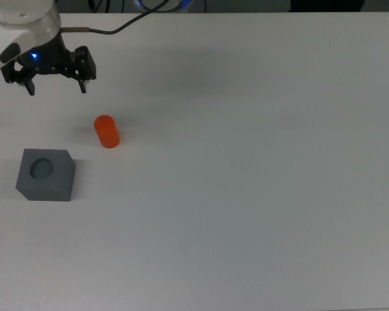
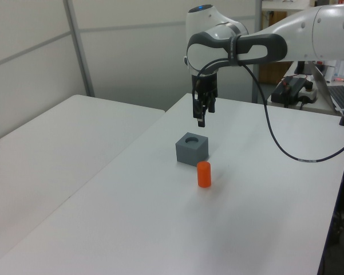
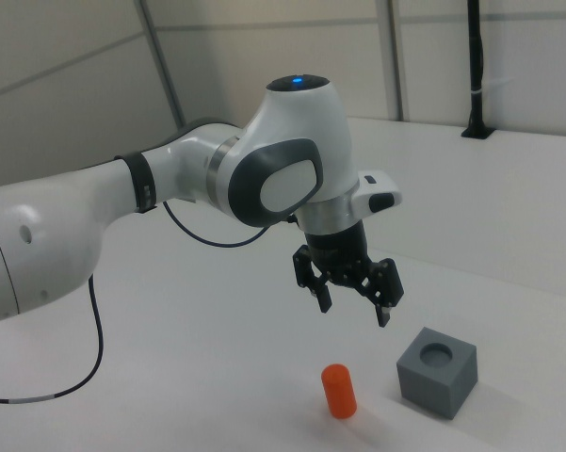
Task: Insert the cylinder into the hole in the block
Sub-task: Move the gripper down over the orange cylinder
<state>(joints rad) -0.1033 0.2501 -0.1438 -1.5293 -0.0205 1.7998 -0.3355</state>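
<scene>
A: Where's the cylinder (image 1: 106,131)?

B: Standing upright on the white table (image 1: 259,194), in the left part of the top view, a little above centre height. Nothing is touching it. In the right view it sits low in the frame, near the bottom edge.

A: And the block (image 1: 46,175)?

B: Just below and to the left of it in the top view, near but apart, with the hole (image 1: 42,168) facing up and nothing in it.

A: The gripper (image 1: 57,87)?

B: In the upper left corner of the top view, raised off the table, fingers spread wide, holding nothing. In the right view it hangs above and slightly nearer the camera than the cylinder.

A: So the pick comes first. How would you do it well?

B: My judgement: centre the spread fingers over the cylinder, descend straight, and close across its round sides around mid-height so it stays vertical. A tilted grasp would make the insertion hard, since the hole looks only slightly wider than the cylinder. Also approach from the side away from the block, so a finger doesn't nudge it.
</scene>
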